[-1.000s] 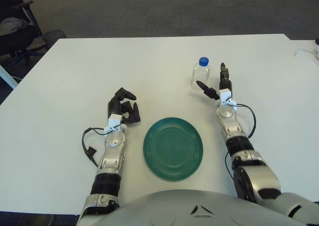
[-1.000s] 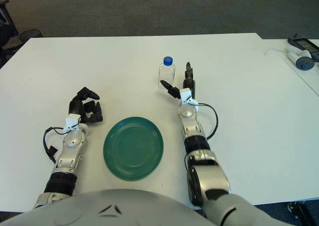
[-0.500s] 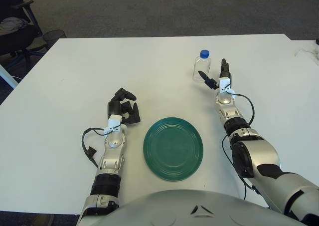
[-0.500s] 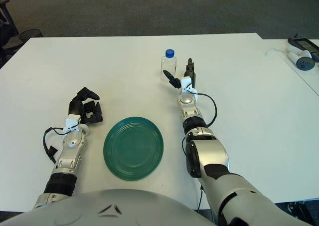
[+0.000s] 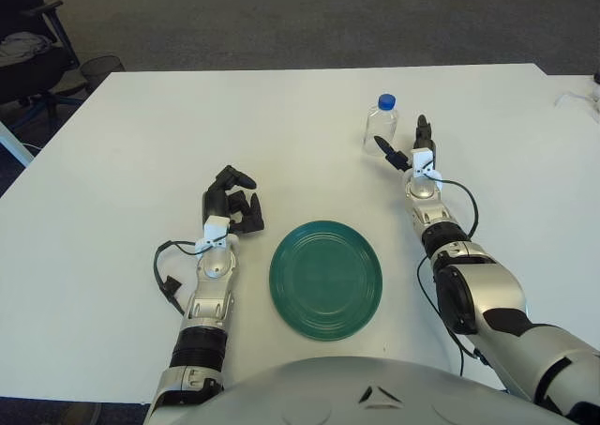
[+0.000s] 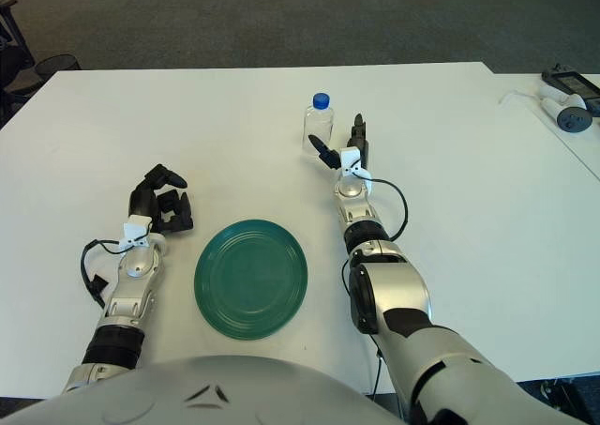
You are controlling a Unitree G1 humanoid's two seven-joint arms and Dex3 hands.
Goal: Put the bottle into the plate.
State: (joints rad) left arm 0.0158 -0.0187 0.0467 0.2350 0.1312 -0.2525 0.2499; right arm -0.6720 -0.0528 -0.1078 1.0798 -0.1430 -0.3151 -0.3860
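A small clear bottle (image 5: 380, 127) with a blue cap stands upright on the white table (image 5: 141, 134), far of centre. A green plate (image 5: 325, 279) lies near the table's front edge. My right hand (image 5: 405, 144) is just right of the bottle and a little nearer, its fingers spread open, one fingertip close to the bottle's base. It holds nothing. My left hand (image 5: 233, 200) rests on the table left of the plate, its fingers curled and empty.
A black cable (image 5: 169, 275) loops beside my left forearm. White devices (image 6: 567, 101) lie on a neighbouring table at the far right. An office chair (image 5: 28, 59) stands off the table's far left corner.
My right hand has reached farther away, up beside the bottle. The bottle now stands slightly farther away than a second ago. My left hand has not moved.
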